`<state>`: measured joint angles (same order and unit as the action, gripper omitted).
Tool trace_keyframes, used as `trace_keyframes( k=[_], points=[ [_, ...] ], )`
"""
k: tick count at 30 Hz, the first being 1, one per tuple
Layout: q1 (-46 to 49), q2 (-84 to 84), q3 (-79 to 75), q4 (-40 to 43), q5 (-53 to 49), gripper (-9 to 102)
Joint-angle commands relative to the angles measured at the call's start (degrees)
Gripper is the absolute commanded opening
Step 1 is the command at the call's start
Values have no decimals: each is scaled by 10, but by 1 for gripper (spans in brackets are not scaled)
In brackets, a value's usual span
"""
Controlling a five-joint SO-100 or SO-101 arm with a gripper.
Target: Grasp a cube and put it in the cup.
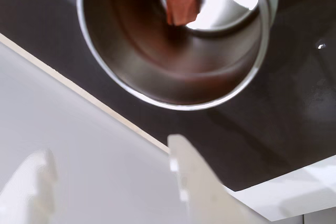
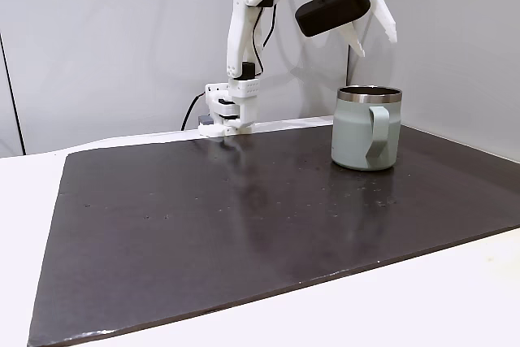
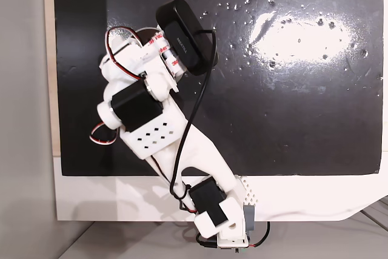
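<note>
Right, wrist view: looking down into the cup [image 1: 157, 72], bare steel inside, bright rim. The cube [image 1: 182, 4], brick red, lies on the cup's bottom near the top of the frame, next to a glare patch. Two white gripper fingers [image 1: 197, 182] poke in from the bottom edge, spread apart, nothing between them; gripper [image 1: 110, 166] open and empty. Dark mat [image 1: 294, 103] under the cup, pale wall [image 1: 63, 140] at lower left.

Fixed view from the side: sage-green cup [image 2: 361, 132] stands upright on the dark mat [image 2: 244, 225], at the right, handle facing the camera. White arm [image 2: 244, 54] reaches over from its base at the back; gripper [image 2: 374, 38] hangs above the cup, apart from it, fingers splayed and pointing down.

Fixed view from above: arm [image 3: 163, 144] and black wrist camera [image 3: 185, 37] cover the left part of the mat [image 3: 291, 101]; cup hidden under them.
</note>
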<state>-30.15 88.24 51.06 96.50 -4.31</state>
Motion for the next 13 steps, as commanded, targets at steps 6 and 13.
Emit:
trace_keyframes(
  k=[6,13],
  points=[
    [5,22,-10,4,-3,23],
    [4,21,-9,5,-6,23]
  ],
)
